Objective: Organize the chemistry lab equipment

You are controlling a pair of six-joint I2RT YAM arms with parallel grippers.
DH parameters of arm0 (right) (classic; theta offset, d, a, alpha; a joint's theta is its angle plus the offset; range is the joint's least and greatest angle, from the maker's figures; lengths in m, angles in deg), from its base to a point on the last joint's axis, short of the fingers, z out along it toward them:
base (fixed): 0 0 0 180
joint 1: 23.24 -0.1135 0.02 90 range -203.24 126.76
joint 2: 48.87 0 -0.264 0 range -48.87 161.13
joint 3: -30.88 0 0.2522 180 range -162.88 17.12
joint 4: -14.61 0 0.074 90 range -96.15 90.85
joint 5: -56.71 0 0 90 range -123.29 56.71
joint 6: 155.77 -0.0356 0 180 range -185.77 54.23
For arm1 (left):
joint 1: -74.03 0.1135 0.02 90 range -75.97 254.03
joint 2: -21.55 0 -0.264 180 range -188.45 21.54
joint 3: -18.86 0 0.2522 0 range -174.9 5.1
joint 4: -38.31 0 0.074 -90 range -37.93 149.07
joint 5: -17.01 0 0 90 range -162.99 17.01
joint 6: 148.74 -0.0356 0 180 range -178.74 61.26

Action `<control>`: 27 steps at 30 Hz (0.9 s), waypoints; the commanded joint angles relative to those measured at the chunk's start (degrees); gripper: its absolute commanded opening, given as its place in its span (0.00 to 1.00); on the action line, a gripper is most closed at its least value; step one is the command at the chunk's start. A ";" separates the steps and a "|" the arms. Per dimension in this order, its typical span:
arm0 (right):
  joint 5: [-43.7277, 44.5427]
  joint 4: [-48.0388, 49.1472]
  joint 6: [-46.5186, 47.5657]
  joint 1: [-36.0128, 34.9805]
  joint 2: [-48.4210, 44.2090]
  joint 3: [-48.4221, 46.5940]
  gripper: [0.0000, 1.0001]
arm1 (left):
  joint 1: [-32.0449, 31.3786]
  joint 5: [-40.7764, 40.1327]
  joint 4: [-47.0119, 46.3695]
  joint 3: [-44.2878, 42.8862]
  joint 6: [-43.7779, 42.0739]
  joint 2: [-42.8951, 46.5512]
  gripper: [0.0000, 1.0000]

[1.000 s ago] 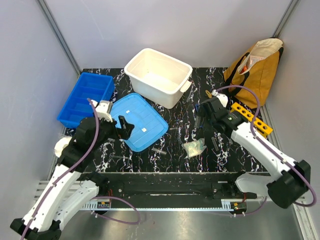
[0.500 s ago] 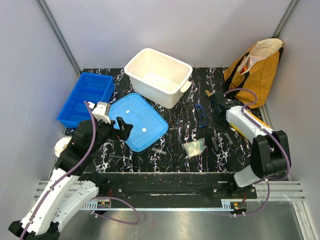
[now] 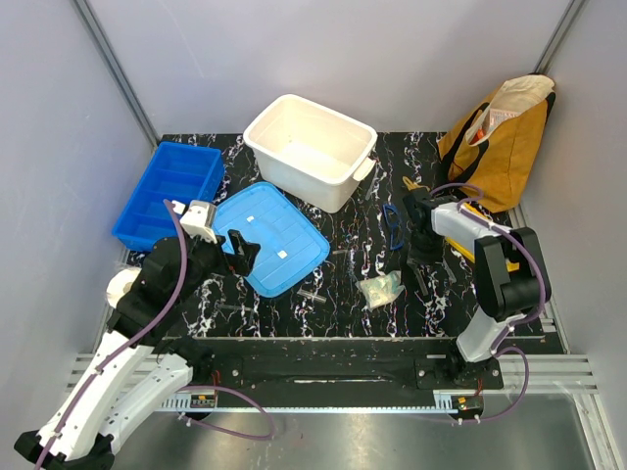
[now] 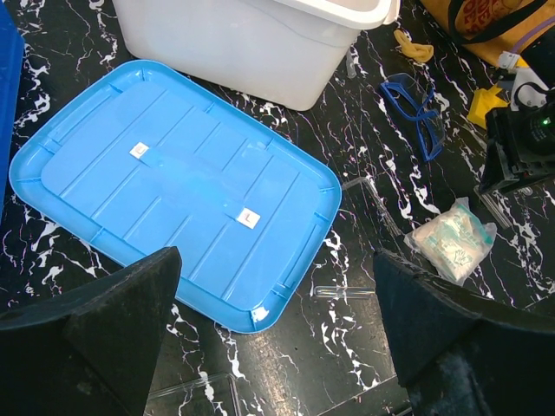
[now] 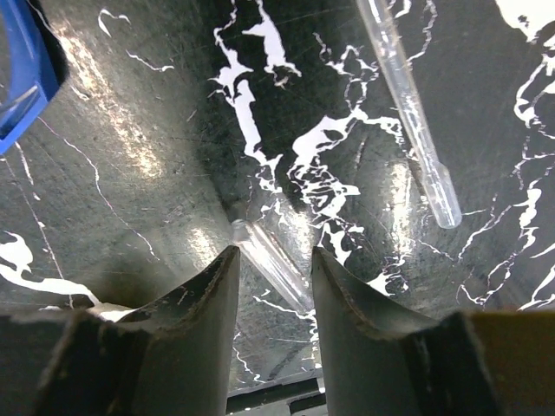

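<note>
Right end effector [image 5: 273,256] straddles a glass tube [image 5: 260,251]
It is spread either side of the tube, which lies flat on the bench [image 5: 130,130], so closing would pinch it; the left end effector [image 4: 276,260] hangs spread over the lid [image 4: 173,173].

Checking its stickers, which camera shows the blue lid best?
Left wrist: the lid fills about a third of the frame, both stickers visible. Top view shows it smaller, left gripper overlapping its edge. Right wrist misses it.
</note>
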 commanded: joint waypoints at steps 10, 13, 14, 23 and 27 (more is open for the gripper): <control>-4.01 2.56 4.34 0.13 3.67 -1.59 0.39 | -0.34 -0.73 -2.18 0.21 -0.76 1.27 0.94; -4.63 2.65 4.51 0.13 3.76 -1.50 0.35 | -0.34 -0.29 -2.27 0.21 -0.85 1.27 0.91; -4.54 2.65 4.51 0.13 3.67 -1.50 0.34 | -0.34 -0.21 -2.27 0.21 -0.85 1.18 0.90; -4.62 3.01 4.60 0.22 5.25 -1.76 0.30 | -0.25 1.29 -1.30 -0.58 -0.85 -0.75 0.88; -5.07 3.09 4.78 0.22 4.90 -1.59 0.24 | -0.43 1.46 -1.22 -0.58 -0.76 -0.66 0.86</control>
